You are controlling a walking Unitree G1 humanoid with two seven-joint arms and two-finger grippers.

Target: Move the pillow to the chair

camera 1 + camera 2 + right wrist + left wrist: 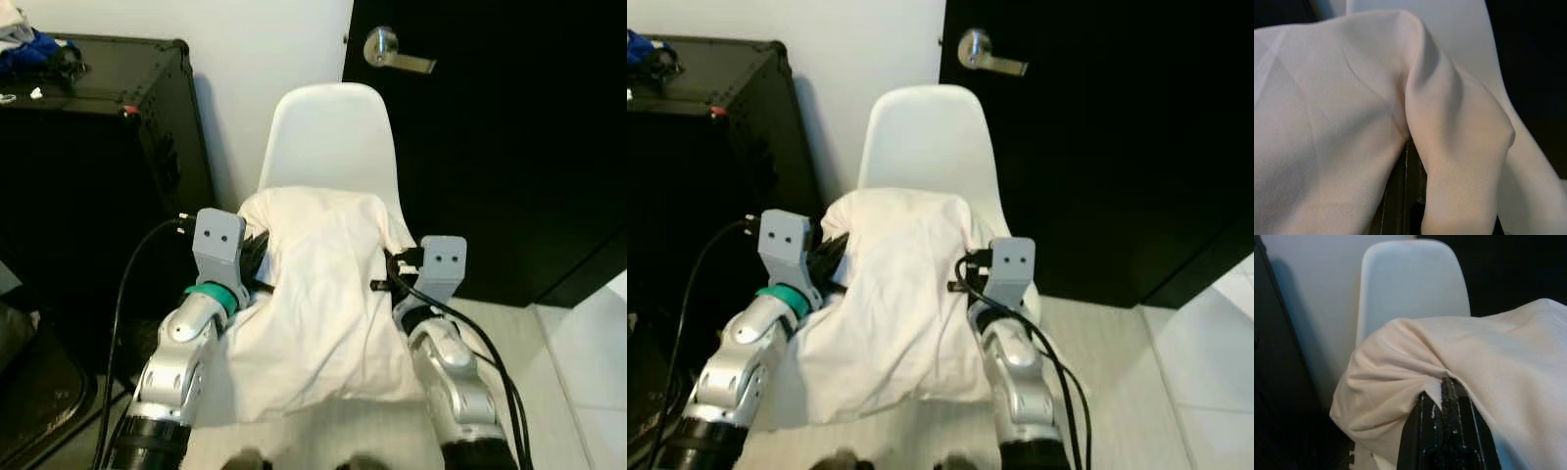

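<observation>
The left hand (257,257) and the right hand (390,279) were each pinched shut on a side of the white pillow (318,294), which hung between them. The white chair (328,137) stood just ahead, under the pillow's far end. To do it well, both hands should have gone down together and let go once the seat held it.

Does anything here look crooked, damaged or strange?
Nothing damaged. The pillow hangs limp between the left end effector and right end effector, its top edge reaching over the chair seat, its lower end sagging toward the robot.
</observation>
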